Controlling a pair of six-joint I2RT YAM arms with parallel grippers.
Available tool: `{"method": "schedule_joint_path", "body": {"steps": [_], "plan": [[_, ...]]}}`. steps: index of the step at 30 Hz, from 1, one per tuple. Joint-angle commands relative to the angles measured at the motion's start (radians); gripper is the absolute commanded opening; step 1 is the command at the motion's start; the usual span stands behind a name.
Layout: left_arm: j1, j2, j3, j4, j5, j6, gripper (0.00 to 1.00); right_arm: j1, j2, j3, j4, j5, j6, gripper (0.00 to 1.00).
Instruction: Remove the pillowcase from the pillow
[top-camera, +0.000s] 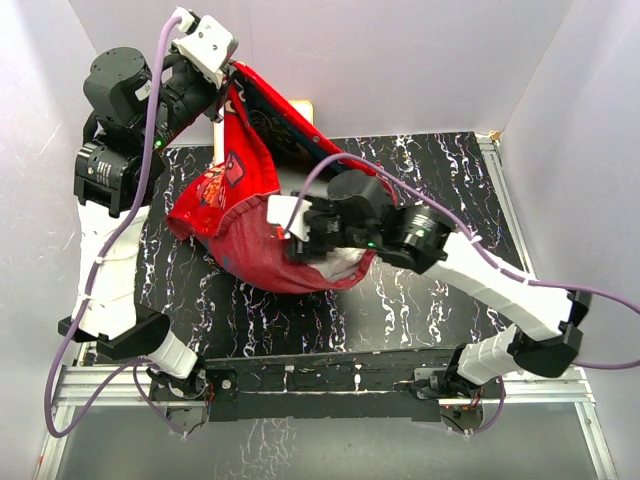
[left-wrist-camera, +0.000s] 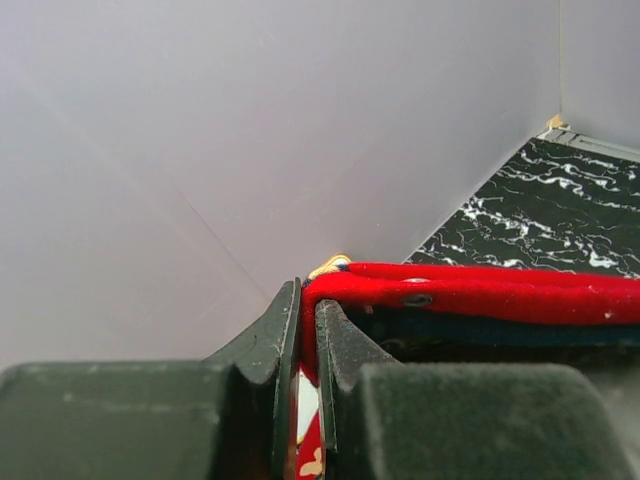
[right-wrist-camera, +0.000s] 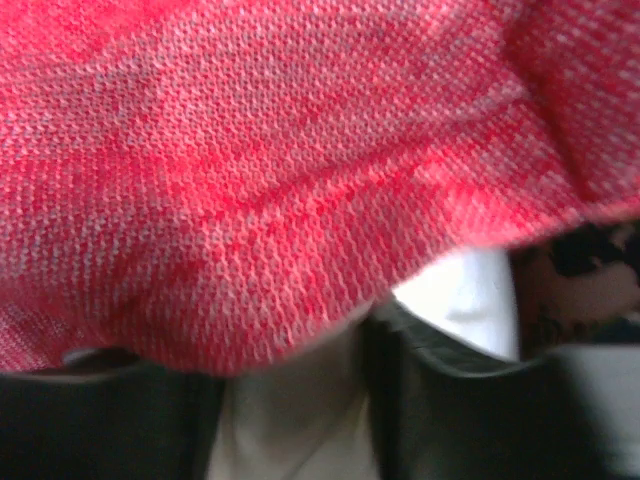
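Observation:
The red pillowcase (top-camera: 240, 215) hangs from the upper left down to the table's middle, its duller inside facing up near the bottom. My left gripper (top-camera: 232, 75) is shut on its red hem (left-wrist-camera: 470, 292), held high at the back left; the hem runs right from the jaws (left-wrist-camera: 307, 330). My right gripper (top-camera: 283, 228) reaches into the case's lower part. In the right wrist view the red weave (right-wrist-camera: 250, 170) fills the frame and off-white pillow fabric (right-wrist-camera: 290, 420) sits between the open fingers. A bit of the pillow (top-camera: 345, 265) shows under the case's edge.
The black marbled table top (top-camera: 430, 160) lies under everything. Grey walls close the back and sides. A small wood-framed board (top-camera: 303, 108) peeks out at the back behind the raised hem. The metal rail (top-camera: 320, 385) runs along the near edge.

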Motion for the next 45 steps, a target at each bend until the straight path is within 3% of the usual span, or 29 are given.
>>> {"method": "schedule_joint_path", "body": {"steps": [1,2,3,7,14,15,18,19,22,30,38,42,45], "plan": [[0.014,-0.042,0.069,0.111,-0.011,-0.06,0.0,0.014,0.107,0.012,0.154,-0.015,0.03,0.31],[0.014,-0.046,0.065,0.102,-0.001,-0.073,0.0,0.014,0.111,0.032,0.205,-0.038,0.059,0.12],[0.014,-0.054,0.055,0.093,0.01,-0.084,0.0,0.014,0.109,0.052,0.241,-0.06,0.088,0.08],[0.014,-0.107,-0.043,0.088,0.049,-0.13,0.0,-0.002,0.092,0.15,0.344,-0.168,0.246,0.08],[0.014,-0.162,-0.113,0.113,0.075,-0.162,0.0,-0.015,0.109,0.384,0.334,-0.232,0.428,0.08],[0.014,-0.165,-0.111,0.112,0.084,-0.163,0.04,-0.015,0.107,0.405,0.336,-0.244,0.439,0.08],[0.014,-0.178,-0.098,0.097,0.146,-0.149,0.59,-0.015,0.118,0.477,0.334,-0.223,0.462,0.08],[0.013,-0.18,-0.081,0.084,0.171,-0.155,0.71,-0.015,0.136,0.509,0.326,-0.197,0.475,0.08],[0.014,-0.179,-0.024,0.024,0.242,-0.197,0.84,-0.015,0.201,0.627,0.27,-0.104,0.498,0.08],[0.014,-0.277,-0.181,-0.118,0.283,-0.223,0.83,-0.035,0.335,0.705,0.244,0.152,0.533,0.08],[0.014,-0.322,-0.202,-0.247,0.163,-0.106,0.65,-0.152,0.383,0.705,0.251,0.131,0.627,0.08],[0.014,-0.36,-0.298,-0.218,0.071,-0.051,0.64,-0.179,0.4,0.711,0.258,0.105,0.65,0.08],[0.013,-0.386,-0.407,-0.118,0.028,-0.046,0.7,-0.179,0.409,0.7,0.271,0.058,0.669,0.08]]}}
